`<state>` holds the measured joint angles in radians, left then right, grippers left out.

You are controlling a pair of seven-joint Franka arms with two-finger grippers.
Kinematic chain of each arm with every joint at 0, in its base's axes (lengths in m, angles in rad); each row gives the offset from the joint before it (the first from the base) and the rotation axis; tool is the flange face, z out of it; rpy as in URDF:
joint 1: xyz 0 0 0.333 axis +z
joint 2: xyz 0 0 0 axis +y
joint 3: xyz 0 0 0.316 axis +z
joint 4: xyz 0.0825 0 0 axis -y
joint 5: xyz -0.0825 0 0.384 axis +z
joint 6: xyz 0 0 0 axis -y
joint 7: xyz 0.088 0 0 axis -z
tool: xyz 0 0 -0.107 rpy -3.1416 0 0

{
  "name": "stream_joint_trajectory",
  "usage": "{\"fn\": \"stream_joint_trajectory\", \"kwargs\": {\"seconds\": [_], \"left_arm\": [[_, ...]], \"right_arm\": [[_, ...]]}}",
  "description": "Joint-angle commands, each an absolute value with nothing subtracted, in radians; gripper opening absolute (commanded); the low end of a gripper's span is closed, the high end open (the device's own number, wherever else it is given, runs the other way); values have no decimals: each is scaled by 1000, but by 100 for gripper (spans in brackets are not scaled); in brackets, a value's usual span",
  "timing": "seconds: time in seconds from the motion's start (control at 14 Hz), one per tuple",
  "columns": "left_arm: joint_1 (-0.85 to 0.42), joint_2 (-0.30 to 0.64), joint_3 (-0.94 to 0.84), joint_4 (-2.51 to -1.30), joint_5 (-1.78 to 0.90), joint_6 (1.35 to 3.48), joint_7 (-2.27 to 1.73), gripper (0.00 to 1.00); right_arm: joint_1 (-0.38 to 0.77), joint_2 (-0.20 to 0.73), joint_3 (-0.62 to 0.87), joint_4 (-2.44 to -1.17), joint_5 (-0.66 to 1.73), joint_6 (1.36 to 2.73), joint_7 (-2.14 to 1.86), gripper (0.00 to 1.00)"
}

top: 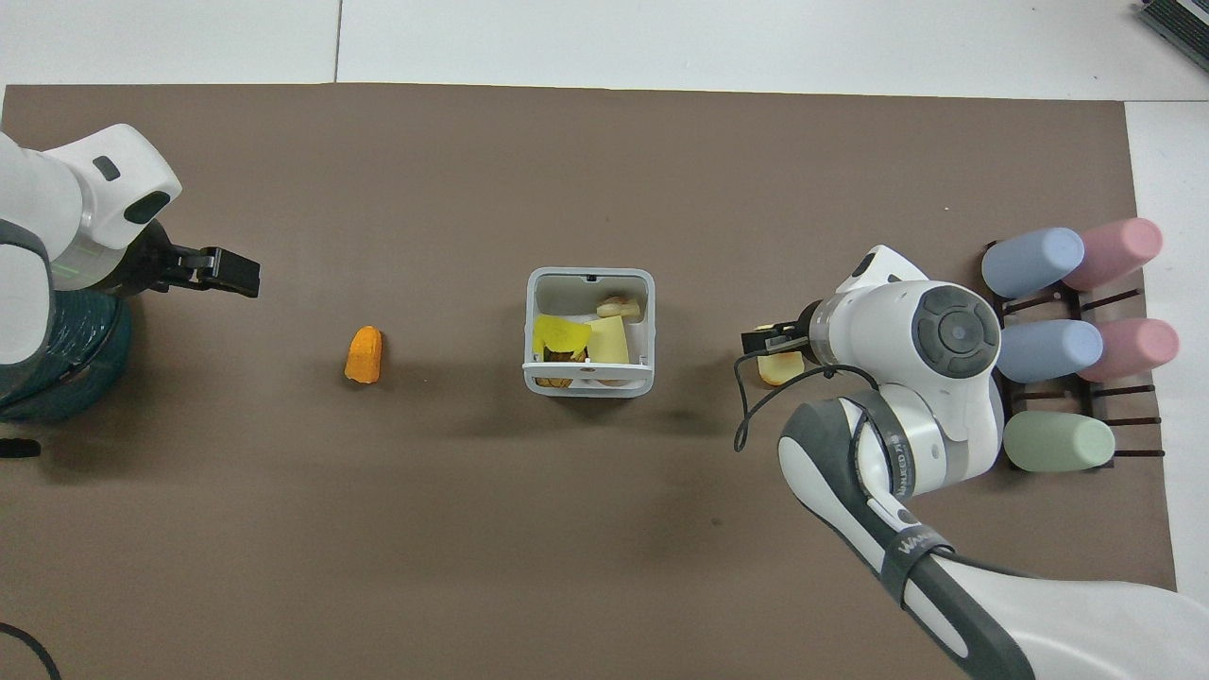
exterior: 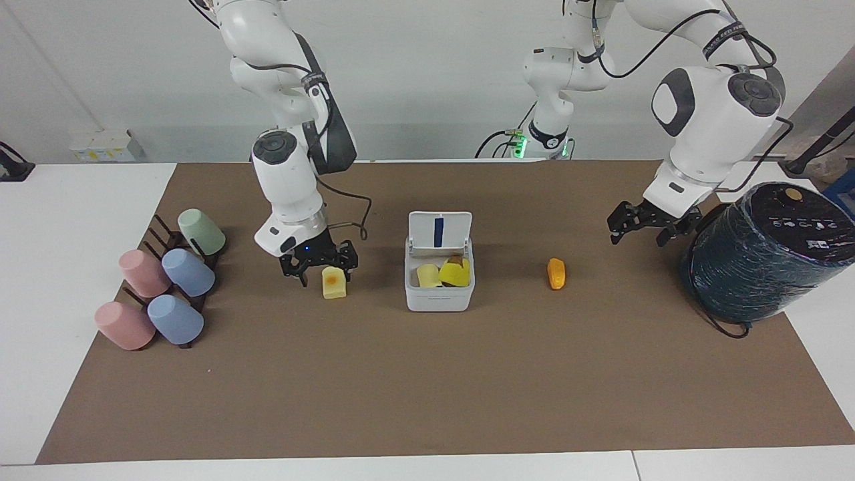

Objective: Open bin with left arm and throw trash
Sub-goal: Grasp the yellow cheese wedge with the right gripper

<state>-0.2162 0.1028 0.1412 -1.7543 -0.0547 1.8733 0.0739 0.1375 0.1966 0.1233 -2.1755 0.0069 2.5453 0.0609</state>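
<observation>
Facing view shows our right jaws (exterior: 319, 264) apart around the pale yellow block (exterior: 334, 282) at nine o'clock of the open bin (exterior: 439, 294), so we judge closing and lifting comes next, while our left jaws (exterior: 642, 226) wait apart.

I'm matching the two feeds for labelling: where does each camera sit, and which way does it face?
Facing view: high across the table, facing the robots; both arms cut off at the top edge, right gripper at the pale yellow block.
Overhead view: above the robots' end, looking steeply down; left gripper, right arm's elbow and wrist.
Shared: open bin, orange piece, cups.
</observation>
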Motion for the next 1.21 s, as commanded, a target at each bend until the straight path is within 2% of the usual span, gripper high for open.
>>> {"fn": "stream_joint_trajectory", "kwargs": {"seconds": [0.0, 0.07, 0.29, 0.36, 0.43, 0.5, 1.0, 1.14], "left_arm": [[-232, 64, 147, -1801, -32, 1904, 80, 100], [-232, 64, 147, -1802, -32, 1904, 81, 100], [-253, 63, 146, -1848, -32, 1950, 80, 100], [-255, 57, 146, -1858, -32, 1957, 80, 100], [-255, 57, 146, -1859, -32, 1957, 78, 100], [-255, 57, 146, -1859, -32, 1957, 78, 100], [-255, 57, 147, -1859, -32, 1954, 74, 100], [-255, 57, 147, -1859, -32, 1957, 74, 100]], "right_arm": [[121, 183, 137, -2220, -8, 2571, 6, 91], [121, 189, 137, -2221, -8, 2577, 6, 76], [127, 199, 137, -2252, -8, 2658, 11, 52], [126, 199, 137, -2258, -8, 2663, 12, 33], [126, 199, 137, -2258, -8, 2663, 15, 11], [126, 201, 137, -2257, -8, 2663, 23, 0], [138, 198, 140, -2137, -3, 2645, 251, 0], [149, 199, 143, -2073, -2, 2594, 294, 0]]}}
